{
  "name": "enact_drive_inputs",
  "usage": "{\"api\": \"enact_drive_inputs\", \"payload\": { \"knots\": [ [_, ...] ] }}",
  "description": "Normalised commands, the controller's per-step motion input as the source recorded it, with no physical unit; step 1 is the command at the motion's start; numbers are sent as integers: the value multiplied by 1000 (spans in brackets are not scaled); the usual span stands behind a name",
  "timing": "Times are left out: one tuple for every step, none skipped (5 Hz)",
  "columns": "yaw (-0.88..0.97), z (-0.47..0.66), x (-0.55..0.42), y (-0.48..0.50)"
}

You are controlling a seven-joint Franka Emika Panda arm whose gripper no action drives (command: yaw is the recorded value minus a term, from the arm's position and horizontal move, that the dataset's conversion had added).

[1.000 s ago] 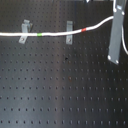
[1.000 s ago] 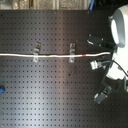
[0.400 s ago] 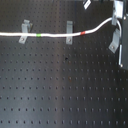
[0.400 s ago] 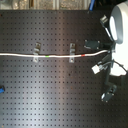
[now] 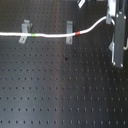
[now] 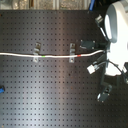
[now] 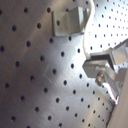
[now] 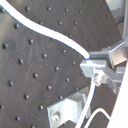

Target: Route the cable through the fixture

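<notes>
Cable [image 5: 50, 36]: white cord lying along both clips [image 5: 69, 32], green band by the far one, red by the near.
Gripper [image 8: 92, 67]: pinched shut on the cable partway along.
Change: arm has drifted aside, shifting the cord with it.
Meaning: routing looks unfinished.

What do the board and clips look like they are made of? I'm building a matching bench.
The board looks like black matte metal, judging by its even hole grid. The clips seem to be bare bent sheet metal: grey with dull shine in the first wrist view.
</notes>
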Motion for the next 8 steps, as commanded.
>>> {"api": "enact_drive_inputs", "payload": {
  "knots": [
    [-208,83,-143,-57],
    [-226,2,-11,-91],
    [-171,-260,134,-63],
    [-277,-235,36,110],
    [-449,-16,-12,270],
    [-386,69,-66,450],
    [-169,231,-106,423],
    [-163,226,-105,329]
  ]
}}
